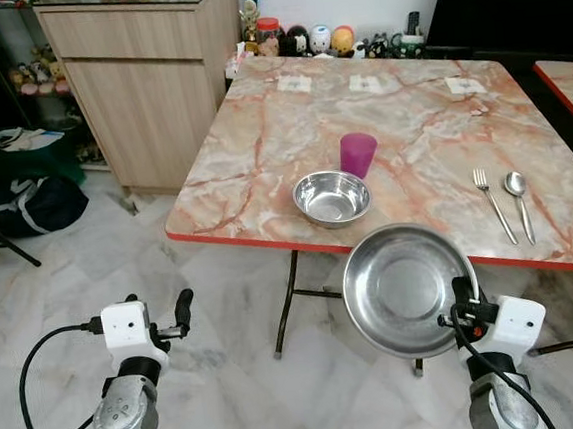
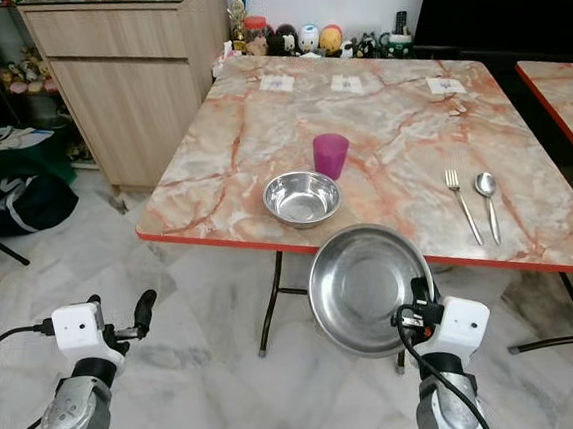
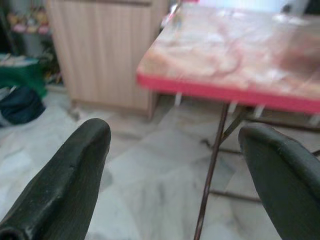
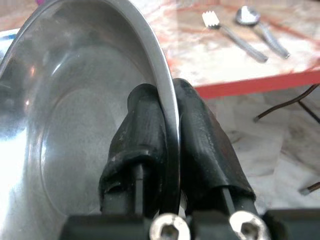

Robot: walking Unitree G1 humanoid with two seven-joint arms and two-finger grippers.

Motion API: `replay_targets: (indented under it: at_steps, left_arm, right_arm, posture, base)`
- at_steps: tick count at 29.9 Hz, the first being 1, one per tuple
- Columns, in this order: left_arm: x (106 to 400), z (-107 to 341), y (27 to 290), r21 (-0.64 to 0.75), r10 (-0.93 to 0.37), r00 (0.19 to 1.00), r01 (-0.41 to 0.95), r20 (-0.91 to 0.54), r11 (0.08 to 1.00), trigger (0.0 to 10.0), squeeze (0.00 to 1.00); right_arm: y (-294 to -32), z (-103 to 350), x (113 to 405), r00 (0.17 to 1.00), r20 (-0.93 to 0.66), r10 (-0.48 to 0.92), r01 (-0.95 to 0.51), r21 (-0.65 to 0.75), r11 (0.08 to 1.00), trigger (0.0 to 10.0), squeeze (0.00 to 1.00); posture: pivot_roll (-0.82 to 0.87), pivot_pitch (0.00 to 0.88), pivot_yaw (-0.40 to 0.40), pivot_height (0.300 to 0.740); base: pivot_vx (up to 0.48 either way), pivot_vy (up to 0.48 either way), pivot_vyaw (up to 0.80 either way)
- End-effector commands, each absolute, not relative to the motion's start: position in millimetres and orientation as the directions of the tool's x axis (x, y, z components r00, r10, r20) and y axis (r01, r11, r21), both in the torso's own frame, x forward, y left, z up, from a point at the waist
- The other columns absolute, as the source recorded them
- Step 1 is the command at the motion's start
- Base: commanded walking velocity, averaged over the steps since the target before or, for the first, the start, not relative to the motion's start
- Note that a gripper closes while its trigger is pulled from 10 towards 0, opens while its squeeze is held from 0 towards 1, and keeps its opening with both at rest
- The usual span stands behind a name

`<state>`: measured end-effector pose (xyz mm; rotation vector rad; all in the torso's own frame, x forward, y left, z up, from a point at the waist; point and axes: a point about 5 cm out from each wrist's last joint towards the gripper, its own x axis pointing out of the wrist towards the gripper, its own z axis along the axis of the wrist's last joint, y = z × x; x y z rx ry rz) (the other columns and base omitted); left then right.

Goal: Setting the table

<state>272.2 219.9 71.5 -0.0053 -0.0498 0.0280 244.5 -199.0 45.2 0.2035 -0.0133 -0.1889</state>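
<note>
Right end effector (image 1: 459,305) pinches steel plate (image 1: 404,290) rim before table (image 1: 269,238) edge.

Overall light: bright, even indoor light, both head views sharp.
Table (image 1: 430,132): soft sheen on the marbled top toward its far edge; faint shadows below it on the floor (image 1: 225,310).
Plate (image 1: 404,290): broad soft reflections, no harsh glare.
Left wrist view: black fingers (image 3: 65,180) close and fairly sharp; table beyond soft.
Right wrist view: plate rim sharp, cutlery (image 4: 245,30) behind it blurred.
</note>
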Motion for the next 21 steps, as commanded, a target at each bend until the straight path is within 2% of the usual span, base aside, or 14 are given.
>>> replay_targets:
  at_steps: [1, 8, 16, 21]
  left_arm:
    - [275.7, 78.5, 216.2, -0.005, 0.004, 0.998, -0.004, 0.065, 1.0, 10.0, 0.0]
    - [279.3, 88.1, 212.3, -0.014, -0.008, 0.996, 0.009, 0.085, 1.0, 10.0, 0.0]
    - [276.9, 86.8, 207.9, -0.02, -0.017, 0.998, 0.018, 0.06, 1.0, 10.0, 0.0]
    - [273.1, 82.9, 208.3, -0.001, -0.015, 0.999, 0.015, 0.04, 1.0, 10.0, 0.0]
  right_arm:
    - [-200.0, 56.4, 246.7, 0.978, 0.052, -0.204, 0.19, 0.202, 0.961, 10.0, 0.0]
    - [-196.0, 61.3, 247.6, 0.975, 0.061, -0.214, 0.197, 0.214, 0.957, 10.0, 0.0]
    - [-192.4, 64.4, 248.6, 0.978, 0.058, -0.201, 0.184, 0.218, 0.959, 10.0, 0.0]
    - [-190.7, 65.1, 245.8, 0.98, 0.068, -0.189, 0.171, 0.209, 0.963, 10.0, 0.0]
  posture:
    - [0.05, 0.009, -0.063, 0.74]
    - [0.05, 0.015, -0.056, 0.74]
    - [0.05, 0.029, -0.057, 0.74]
    - [0.04, 0.032, -0.06, 0.74]
  base:
    - [0.0, 0.0, 0.0]
    - [0.0, 0.0, 0.0]
    - [0.0, 0.0, -0.73]
    - [0.0, -0.064, -0.17]
